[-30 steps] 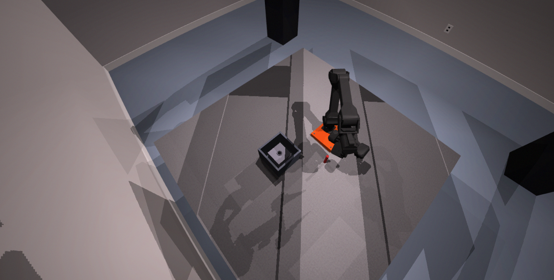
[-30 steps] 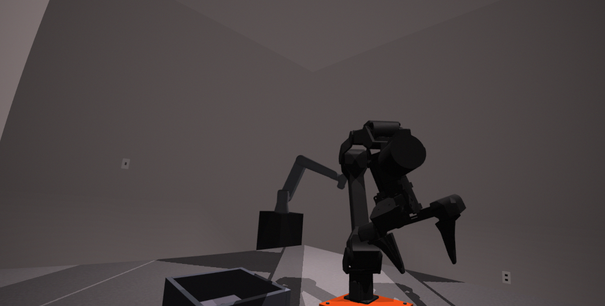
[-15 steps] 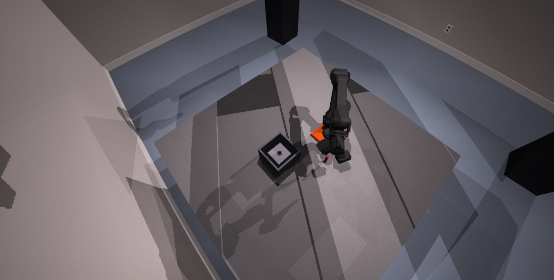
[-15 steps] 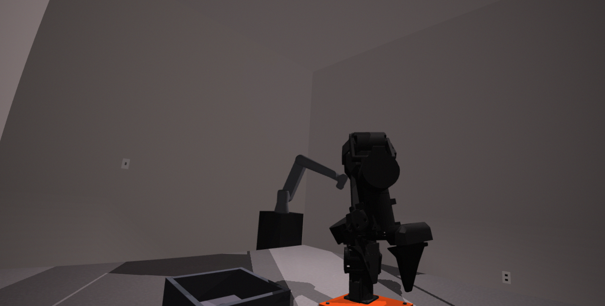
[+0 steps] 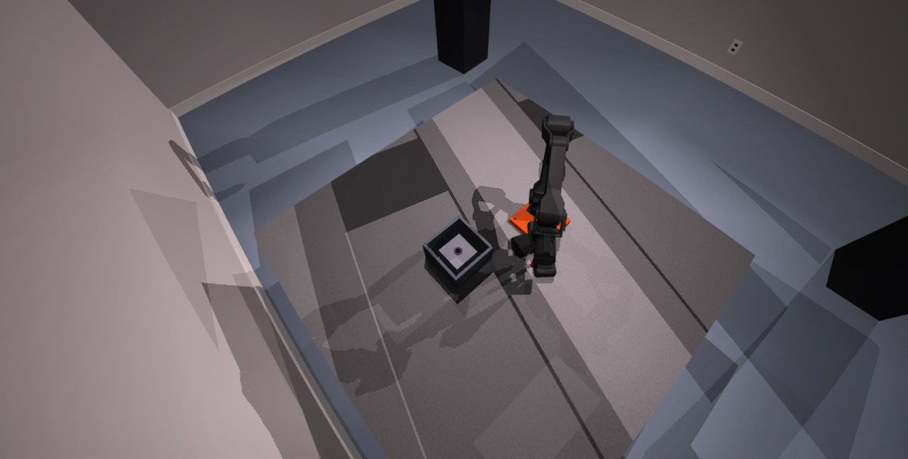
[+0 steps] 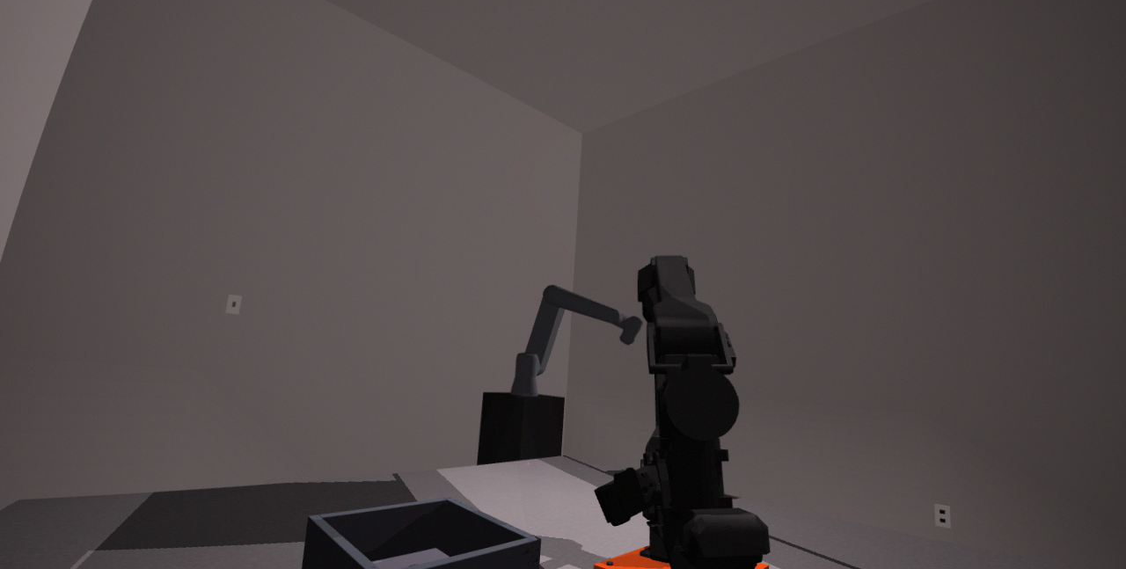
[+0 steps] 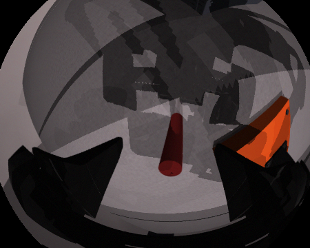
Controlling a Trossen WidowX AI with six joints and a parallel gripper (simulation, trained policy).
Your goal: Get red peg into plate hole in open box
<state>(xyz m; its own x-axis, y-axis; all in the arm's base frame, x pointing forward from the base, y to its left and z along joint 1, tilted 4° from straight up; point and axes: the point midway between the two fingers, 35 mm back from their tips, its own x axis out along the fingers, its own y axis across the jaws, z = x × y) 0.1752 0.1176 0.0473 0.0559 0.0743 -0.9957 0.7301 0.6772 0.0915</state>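
The red peg (image 5: 532, 264) (image 7: 170, 169) stands upright on the table, mostly hidden by the arm in the top view. In the wrist view its round top end faces me. My gripper (image 7: 171, 145) is wide open, with one finger on each side of the peg in that view and neither touching it. Its fingertips are hidden in the top and exterior views. The open dark box (image 5: 438, 267) (image 6: 318, 546) stands to the left of the arm. The pale plate (image 5: 468, 252) (image 6: 417, 559) lies at its bottom, and its round hole (image 5: 457, 251) shows no peg.
My arm's orange base plate (image 5: 520, 218) (image 6: 622, 563) (image 7: 269, 138) lies close behind the peg, to the right in the wrist view. A black pedestal (image 5: 462, 11) (image 6: 519, 427) bearing a grey arm (image 6: 578, 303) stands beyond the table. Another black block (image 5: 872, 272) is at the far right.
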